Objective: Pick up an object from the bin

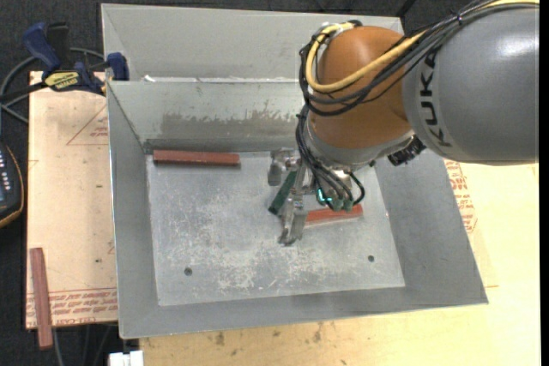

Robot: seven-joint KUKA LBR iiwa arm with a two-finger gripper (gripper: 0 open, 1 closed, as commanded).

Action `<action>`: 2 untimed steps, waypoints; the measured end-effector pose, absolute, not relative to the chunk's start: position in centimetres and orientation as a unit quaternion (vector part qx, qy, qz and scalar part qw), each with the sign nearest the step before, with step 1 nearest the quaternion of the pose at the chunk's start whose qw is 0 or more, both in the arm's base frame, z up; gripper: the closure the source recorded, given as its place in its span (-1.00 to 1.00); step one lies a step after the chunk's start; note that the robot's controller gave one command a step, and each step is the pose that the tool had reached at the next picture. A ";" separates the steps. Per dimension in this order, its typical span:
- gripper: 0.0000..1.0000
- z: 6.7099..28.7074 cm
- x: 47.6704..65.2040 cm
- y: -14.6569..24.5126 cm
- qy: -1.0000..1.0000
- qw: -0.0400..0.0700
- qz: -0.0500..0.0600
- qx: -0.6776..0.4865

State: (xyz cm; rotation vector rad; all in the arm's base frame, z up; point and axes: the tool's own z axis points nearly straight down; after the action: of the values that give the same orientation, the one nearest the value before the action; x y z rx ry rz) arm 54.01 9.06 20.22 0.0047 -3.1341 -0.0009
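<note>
My gripper [292, 223] hangs low over the middle of the bin floor, a little right of centre, below the orange wrist cover. A small flat orange-red piece [336, 216] lies on the floor just to its right, partly hidden under the wrist. A narrow dark green thing [281, 195] slants against the gripper's left side; I cannot tell whether it is gripped or lies beneath. A long reddish-brown bar [196, 158] lies flat at the back left of the floor, well away from the gripper.
The arm and its orange cover hide the bin's back right part. The sloping bin walls rise on every side. The floor to the left and front of the gripper is bare scratched metal.
</note>
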 end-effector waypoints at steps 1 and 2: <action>-1.00 11.2 59.7 6.0 -0.999 0.001 0.000 0.050; -1.00 6.9 63.6 -0.7 -0.996 -0.002 0.000 0.092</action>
State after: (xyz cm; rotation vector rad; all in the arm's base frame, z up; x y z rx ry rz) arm 63.56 -0.75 6.94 0.2889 -3.1318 0.0004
